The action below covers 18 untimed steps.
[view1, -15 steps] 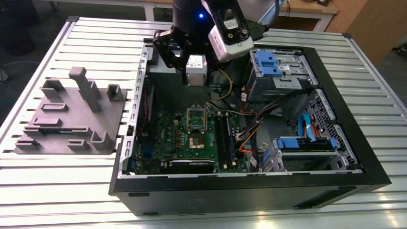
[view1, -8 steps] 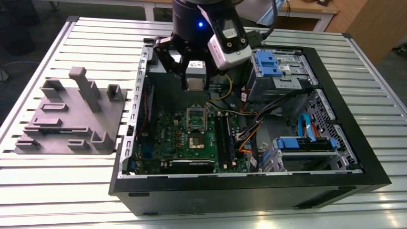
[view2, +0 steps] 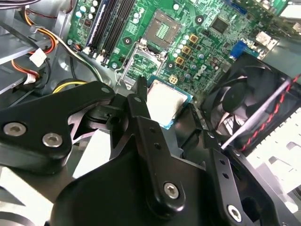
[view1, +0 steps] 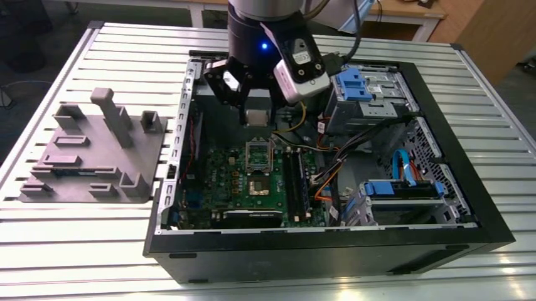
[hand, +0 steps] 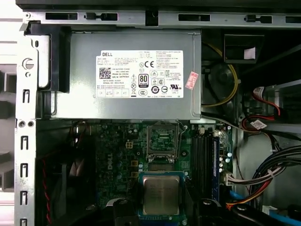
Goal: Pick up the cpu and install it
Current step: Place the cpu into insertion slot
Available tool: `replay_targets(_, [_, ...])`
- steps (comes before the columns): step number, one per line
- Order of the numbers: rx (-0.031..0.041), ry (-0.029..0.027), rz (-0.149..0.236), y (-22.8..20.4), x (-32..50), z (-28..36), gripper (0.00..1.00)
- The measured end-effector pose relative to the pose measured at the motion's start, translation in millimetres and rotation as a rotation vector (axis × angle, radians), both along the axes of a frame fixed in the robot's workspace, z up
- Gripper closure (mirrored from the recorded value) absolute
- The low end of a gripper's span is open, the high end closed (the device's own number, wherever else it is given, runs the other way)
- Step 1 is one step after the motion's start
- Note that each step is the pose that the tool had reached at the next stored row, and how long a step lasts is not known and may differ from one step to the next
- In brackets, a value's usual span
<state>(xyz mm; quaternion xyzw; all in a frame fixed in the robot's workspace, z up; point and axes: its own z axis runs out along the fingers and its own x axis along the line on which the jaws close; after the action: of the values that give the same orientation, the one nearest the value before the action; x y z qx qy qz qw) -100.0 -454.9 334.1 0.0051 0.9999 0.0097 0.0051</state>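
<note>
In the exterior view's middle, the computer case walls hem you in. The drive cage sits close on the exterior view's right of the arm, and the grey fixture block lies well apart at the left. Your arm points straight down into the case. The gripper is clenched on the cpu, holding it level above the motherboard near the open socket.

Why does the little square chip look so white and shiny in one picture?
In the second wrist view, glare turns the top of the cpu nearly white; in the first wrist view it looks evenly grey, without glare; in the exterior view, a small blue light glows on the robot arm.
</note>
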Motion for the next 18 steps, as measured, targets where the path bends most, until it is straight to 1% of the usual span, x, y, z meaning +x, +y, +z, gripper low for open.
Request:
replay_targets(12, [0.0, 0.0, 0.007, 0.0, 0.5, -21.5, 0.53])
replay_targets(18, [-0.0001, 0.0001, 0.007, 0.0, 0.5, -22.5, 0.53])
